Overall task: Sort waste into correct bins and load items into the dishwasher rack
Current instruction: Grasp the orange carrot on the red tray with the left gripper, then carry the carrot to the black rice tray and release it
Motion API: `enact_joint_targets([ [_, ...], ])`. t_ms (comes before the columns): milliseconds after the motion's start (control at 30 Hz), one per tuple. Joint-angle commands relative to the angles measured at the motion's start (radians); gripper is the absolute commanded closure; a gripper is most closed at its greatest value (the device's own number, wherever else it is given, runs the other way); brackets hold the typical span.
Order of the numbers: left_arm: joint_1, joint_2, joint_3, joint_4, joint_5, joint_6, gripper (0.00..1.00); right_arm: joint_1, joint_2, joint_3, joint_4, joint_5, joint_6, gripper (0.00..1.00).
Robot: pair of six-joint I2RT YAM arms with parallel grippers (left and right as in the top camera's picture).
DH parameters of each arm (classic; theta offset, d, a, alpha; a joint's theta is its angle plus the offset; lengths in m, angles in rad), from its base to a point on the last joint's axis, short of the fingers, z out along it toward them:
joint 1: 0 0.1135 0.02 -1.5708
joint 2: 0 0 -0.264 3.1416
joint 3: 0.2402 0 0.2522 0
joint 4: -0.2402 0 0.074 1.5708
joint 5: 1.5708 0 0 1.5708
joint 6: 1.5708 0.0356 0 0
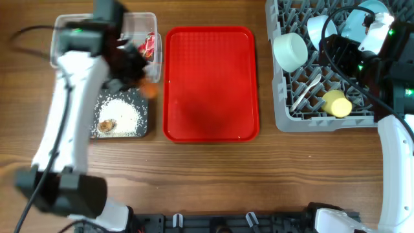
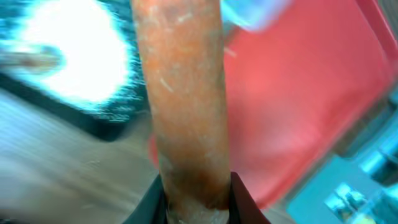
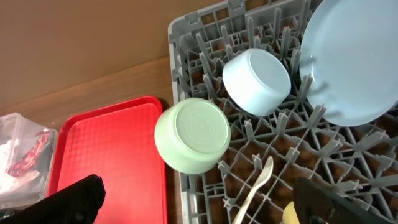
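Orange carrot (image 2: 186, 93) is clamped in the left gripper (image 2: 196, 193), hanging over the corner of the black tray (image 1: 145, 129) nearest the clear tub (image 1: 139, 18). Rice (image 1: 123, 111) lies in that tray. Recommendation: carry it inward over the tray's middle, lower close, then release, lest it roll off. Right gripper (image 3: 205, 202) stands wide and empty above the grey rack (image 3: 186, 62).

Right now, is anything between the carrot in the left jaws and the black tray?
Nothing visible does. The carrot, held in the left jaws, hangs at the edge of the black tray nearest the red tray, with open air between.
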Motion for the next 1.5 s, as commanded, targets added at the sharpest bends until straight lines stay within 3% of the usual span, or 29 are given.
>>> enact_joint_targets([
  [0,0.144,-0.072,0.001,-0.058,-0.171,0.012,0.89,0.004,0.010,0.001,0.003,0.009,-0.018,0.00],
  [167,0.303,-0.047,-0.050,-0.068,-0.180,-0.035,0.80,0.004,0.010,0.001,0.001,0.009,-0.018,0.00],
  [267,0.365,-0.042,-0.154,-0.028,-0.162,-0.068,0.80,0.004,0.010,0.001,-0.010,0.017,-0.019,0.00],
  [367,0.402,-0.042,-0.280,0.080,-0.092,-0.073,0.80,0.004,0.013,0.001,-0.010,0.018,-0.019,0.00],
  [533,0.401,-0.042,-0.525,0.321,-0.051,-0.218,0.80,0.004,0.015,0.001,-0.035,0.021,-0.018,0.00],
  [667,0.396,-0.042,-0.633,0.495,-0.011,-0.229,0.81,0.004,0.015,0.001,-0.039,0.021,-0.019,0.00],
  [700,0.390,-0.042,-0.657,0.546,-0.011,-0.229,0.79,0.004,0.015,0.001,-0.039,0.021,-0.019,0.00],
  [800,0.373,-0.041,-0.679,0.601,-0.012,-0.229,0.51,0.004,0.015,0.001,-0.043,0.020,-0.019,0.00],
  [1033,0.329,-0.041,-0.680,0.637,0.011,-0.227,0.39,0.004,0.016,0.001,-0.056,0.021,-0.019,0.00],
  [1133,0.323,-0.045,-0.665,0.635,0.034,-0.212,0.33,0.004,0.016,0.001,-0.048,0.020,-0.019,0.00],
  [1233,0.327,-0.072,-0.606,0.605,0.153,-0.166,0.31,0.004,0.006,0.001,-0.047,-0.023,-0.020,0.00],
  [1367,0.317,-0.151,-0.496,0.539,0.297,-0.027,0.28,0.004,-0.026,0.022,-0.046,-0.086,-0.063,0.00],
  [1467,0.277,-0.253,-0.462,0.549,0.310,0.103,0.22,0.004,-0.091,0.050,-0.051,-0.151,-0.146,0.00],
])
